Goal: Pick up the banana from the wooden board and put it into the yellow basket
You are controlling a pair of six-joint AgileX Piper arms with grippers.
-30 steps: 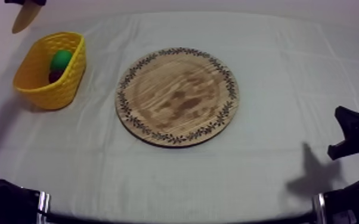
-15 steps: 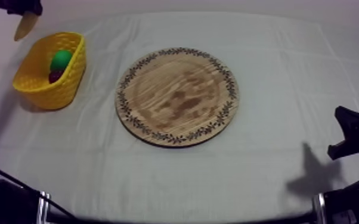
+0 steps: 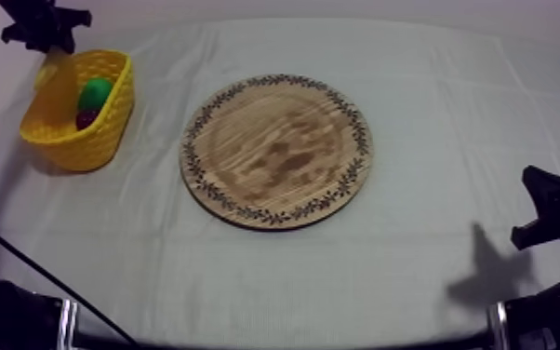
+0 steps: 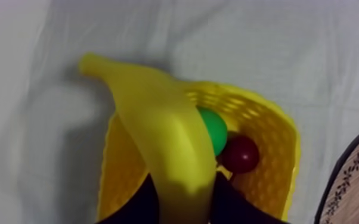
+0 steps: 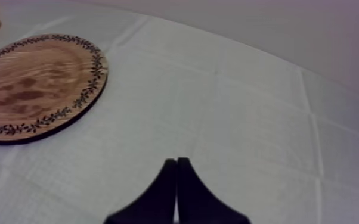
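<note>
My left gripper [image 3: 46, 42] hangs over the far end of the yellow basket [image 3: 107, 135], shut on the banana [image 3: 57, 76]. The banana [image 4: 161, 128] points down into the basket [image 4: 277, 137], above a green pear [image 4: 214, 130] and a small red fruit [image 4: 240, 154] lying inside. The round wooden board [image 3: 276, 149] with a patterned rim sits bare at the table's middle. My right gripper [image 5: 176, 162] hangs above the table at the right side, its fingers together as a narrow wedge, well clear of the board [image 5: 33, 83].
The pear [image 3: 95, 93] and the small red fruit [image 3: 86, 118] fill part of the basket. Grey-white cloth covers the table around the board. My right arm [image 3: 558, 219] stands at the right edge.
My left gripper has moved right and nearer with the banana, from beyond the basket's far left to over its far end. The right arm has not moved.
</note>
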